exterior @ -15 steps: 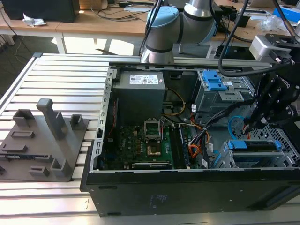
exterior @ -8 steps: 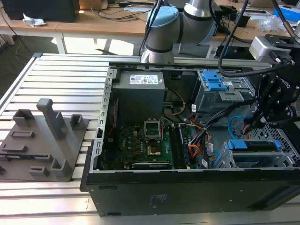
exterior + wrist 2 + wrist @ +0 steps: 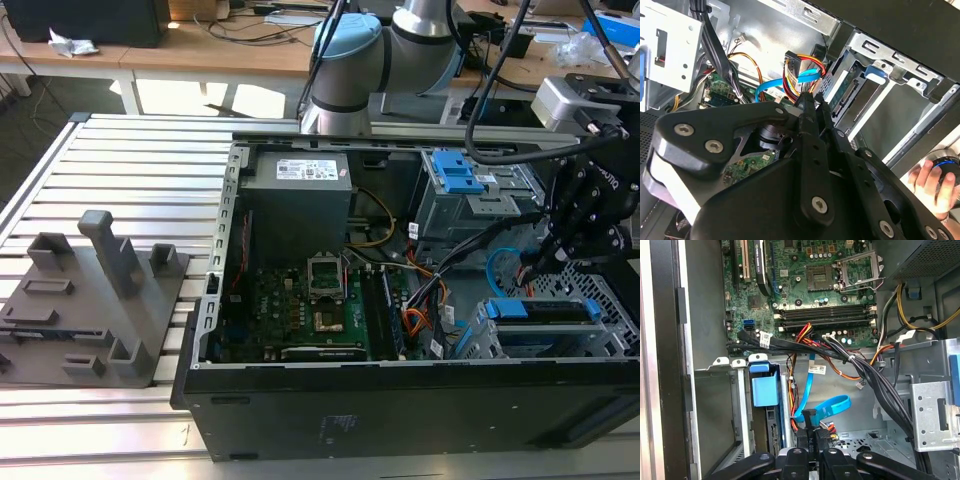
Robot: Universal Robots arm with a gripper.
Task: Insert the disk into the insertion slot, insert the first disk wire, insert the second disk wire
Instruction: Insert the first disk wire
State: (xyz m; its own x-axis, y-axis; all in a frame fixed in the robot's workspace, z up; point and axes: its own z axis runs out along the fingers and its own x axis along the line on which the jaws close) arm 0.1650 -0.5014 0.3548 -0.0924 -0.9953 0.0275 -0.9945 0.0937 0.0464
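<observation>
Gripper [image 3: 548, 262] hangs inside the open case at the exterior view's right. From my station its fingers read as drawn tight together on the first disk wire [image 3: 799, 82], the orange-yellow-black bundle. They pinch it just behind its dark plug, which juts ahead of the tips in the second wrist view. Sweeping the exterior view from its left, I first see a grey fixture [image 3: 95, 300] on the slatted table [image 3: 150, 160], well apart from the work. Next comes the motherboard [image 3: 320, 300], then the second disk wire [image 3: 497, 265], its blue loop lying loose just beside the gripper; I cannot trace its far end. Last is the disk [image 3: 548, 340], already home in the insertion slot [image 3: 482, 338], directly beneath the gripper. The disk's long axis runs across the exterior view. In the second wrist view its connector edge [image 3: 845, 97] faces the open interior, just beyond the held plug. I judge the disk step done and the first wire's plug poised before that edge, near but not touching it.
</observation>
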